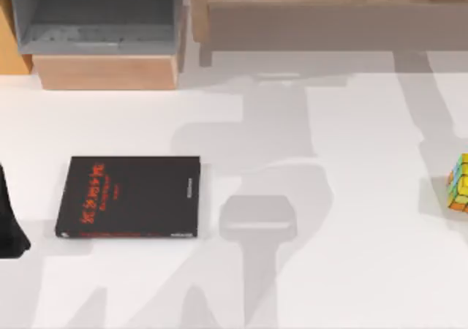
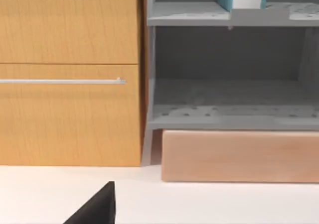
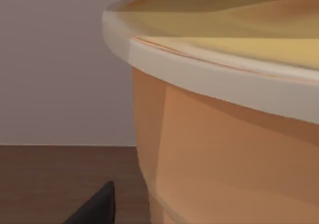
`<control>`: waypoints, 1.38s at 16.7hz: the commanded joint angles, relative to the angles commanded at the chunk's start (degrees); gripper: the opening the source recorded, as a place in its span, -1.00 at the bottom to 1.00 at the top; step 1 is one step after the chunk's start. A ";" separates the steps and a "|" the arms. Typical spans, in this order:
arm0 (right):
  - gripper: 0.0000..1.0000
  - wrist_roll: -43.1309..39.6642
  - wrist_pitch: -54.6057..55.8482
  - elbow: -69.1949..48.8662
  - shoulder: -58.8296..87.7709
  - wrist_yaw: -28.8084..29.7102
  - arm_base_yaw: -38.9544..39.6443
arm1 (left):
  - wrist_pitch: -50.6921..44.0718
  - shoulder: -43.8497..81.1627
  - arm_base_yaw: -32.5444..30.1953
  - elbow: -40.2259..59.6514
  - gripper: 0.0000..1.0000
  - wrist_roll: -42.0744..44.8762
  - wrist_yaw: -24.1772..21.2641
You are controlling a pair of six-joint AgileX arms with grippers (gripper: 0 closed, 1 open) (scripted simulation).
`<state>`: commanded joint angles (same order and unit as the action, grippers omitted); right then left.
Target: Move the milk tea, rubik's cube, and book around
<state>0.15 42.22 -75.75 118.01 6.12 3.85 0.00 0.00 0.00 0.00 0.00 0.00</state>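
A peach-tan cup of milk tea [image 3: 234, 154] looms close before the right arm's wrist camera, standing on a dark brown wooden surface [image 3: 65, 176]. A thick cream-white rim [image 3: 199, 67] circles the cup's top, and above it lies a pale yellow lid or surface [image 3: 239, 30] in bands of light and shade. The cup's side narrows toward its base, with a soft vertical crease between a darker and a lighter face. Behind the cup is a plain grey-mauve wall [image 3: 55, 64], meeting the wood in a straight line. A black, pointed fingertip [image 3: 97, 206] of the right gripper juts into the foreground, just beside the cup's base; whether it touches cannot be told.
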 joint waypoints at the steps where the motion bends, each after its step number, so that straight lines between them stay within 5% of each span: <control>1: 0.85 0.00 0.00 0.00 0.00 0.00 0.00 | 0.00 0.00 0.00 0.00 1.00 0.00 0.00; 13: -0.96 0.00 0.00 0.00 0.00 0.00 0.00 | 0.00 0.00 0.00 0.00 1.00 0.00 0.00; 23: -1.00 0.09 0.04 0.19 -0.29 -0.02 0.20 | 0.00 0.00 0.00 0.00 1.00 0.00 0.00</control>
<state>0.24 42.26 -75.56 117.72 6.10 4.05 0.00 0.00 0.00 0.00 0.00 0.00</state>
